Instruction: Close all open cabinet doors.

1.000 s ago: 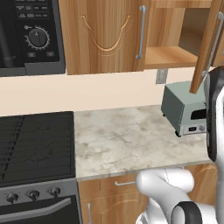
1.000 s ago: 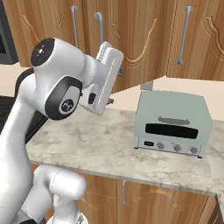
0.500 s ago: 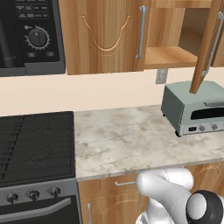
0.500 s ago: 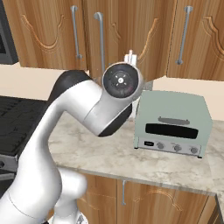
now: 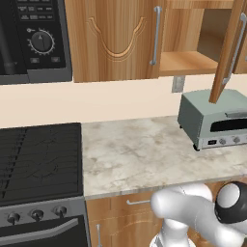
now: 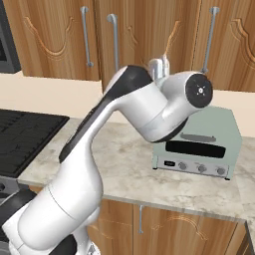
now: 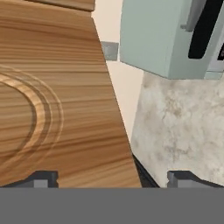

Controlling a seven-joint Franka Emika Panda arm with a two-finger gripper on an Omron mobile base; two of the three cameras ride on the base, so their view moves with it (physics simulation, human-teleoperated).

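1. The open cabinet door (image 5: 230,50) swings out from the wall cabinet above the toaster oven (image 5: 214,120); the closed cabinet door (image 5: 113,38) hangs to its left, beside the black microwave (image 5: 31,38).
2. The cabinet shelf (image 5: 188,62) behind the open door is bare wood.
3. The marbled counter (image 5: 140,152) carries the toaster oven at its right; the black stove (image 5: 38,161) adjoins on the left.
4. The hand view shows the gripper (image 7: 111,178) with jaws spread wide, holding nothing, close to a door's wood face (image 7: 57,109).
5. The right base view shows three door handles in a row, and the arm (image 6: 144,107) in front of the toaster oven.
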